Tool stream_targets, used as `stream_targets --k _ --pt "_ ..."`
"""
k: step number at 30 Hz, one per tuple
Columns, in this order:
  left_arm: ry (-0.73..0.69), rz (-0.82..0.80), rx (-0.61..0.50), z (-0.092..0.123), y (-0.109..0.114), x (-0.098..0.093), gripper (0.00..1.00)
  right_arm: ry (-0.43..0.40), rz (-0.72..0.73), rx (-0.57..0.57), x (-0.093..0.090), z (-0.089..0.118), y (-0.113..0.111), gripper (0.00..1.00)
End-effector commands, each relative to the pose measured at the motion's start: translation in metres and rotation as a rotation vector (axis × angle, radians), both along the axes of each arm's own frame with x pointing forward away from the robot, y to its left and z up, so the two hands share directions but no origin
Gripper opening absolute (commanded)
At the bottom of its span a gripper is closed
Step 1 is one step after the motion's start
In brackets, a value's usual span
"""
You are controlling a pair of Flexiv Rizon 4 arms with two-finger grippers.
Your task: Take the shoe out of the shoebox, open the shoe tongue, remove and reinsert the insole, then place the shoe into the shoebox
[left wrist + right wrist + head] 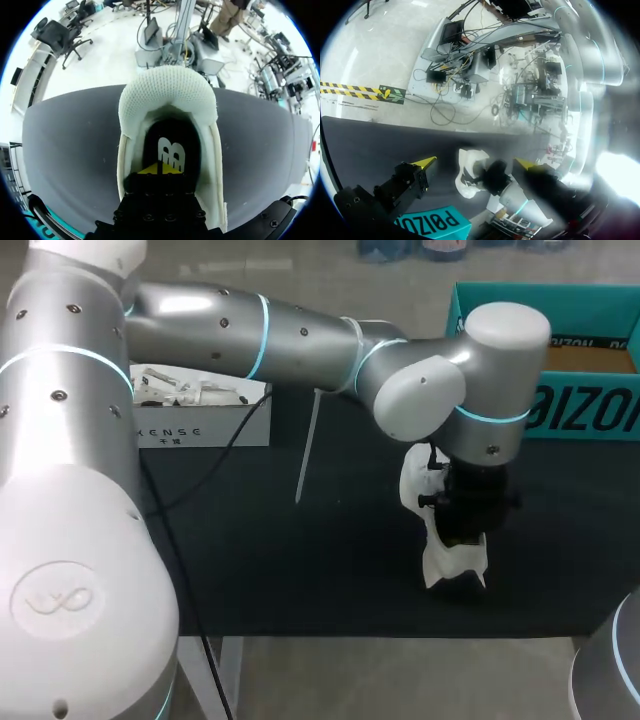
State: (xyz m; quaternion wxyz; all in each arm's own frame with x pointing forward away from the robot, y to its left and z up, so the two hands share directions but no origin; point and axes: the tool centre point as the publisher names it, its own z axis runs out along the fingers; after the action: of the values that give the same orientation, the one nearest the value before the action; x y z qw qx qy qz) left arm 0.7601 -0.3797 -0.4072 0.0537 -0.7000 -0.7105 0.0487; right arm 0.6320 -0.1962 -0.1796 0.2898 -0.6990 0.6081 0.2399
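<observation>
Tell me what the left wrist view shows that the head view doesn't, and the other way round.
Left wrist view only: the inside of the shoe, with the dark insole lying in it and the left gripper down in the opening. Head view only: the open top of the teal shoebox at the table's far right, a white box further left, and the left arm reaching across from the left. Both: the white shoe on the black table, with the left gripper at it.
</observation>
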Motion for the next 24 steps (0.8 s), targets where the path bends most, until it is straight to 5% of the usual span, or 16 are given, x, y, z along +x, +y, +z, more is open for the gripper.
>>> stream_targets --k 1,8,18,24 --pt "-0.061 0.000 -0.012 0.018 0.010 -0.013 0.00 -0.259 -0.250 0.047 -0.008 0.000 0.001 1.00" --pt "-0.085 -0.003 -0.020 0.021 0.012 -0.014 0.00 -0.259 -0.250 0.047 -0.008 0.000 0.001 1.00" --pt "-0.058 -0.009 -0.035 -0.007 0.010 -0.012 0.00 -0.259 -0.250 0.047 -0.008 0.000 0.001 1.00" --pt "-0.084 -0.014 -0.036 0.007 0.011 -0.012 0.00 -0.259 -0.250 0.047 -0.008 0.000 0.001 1.00"
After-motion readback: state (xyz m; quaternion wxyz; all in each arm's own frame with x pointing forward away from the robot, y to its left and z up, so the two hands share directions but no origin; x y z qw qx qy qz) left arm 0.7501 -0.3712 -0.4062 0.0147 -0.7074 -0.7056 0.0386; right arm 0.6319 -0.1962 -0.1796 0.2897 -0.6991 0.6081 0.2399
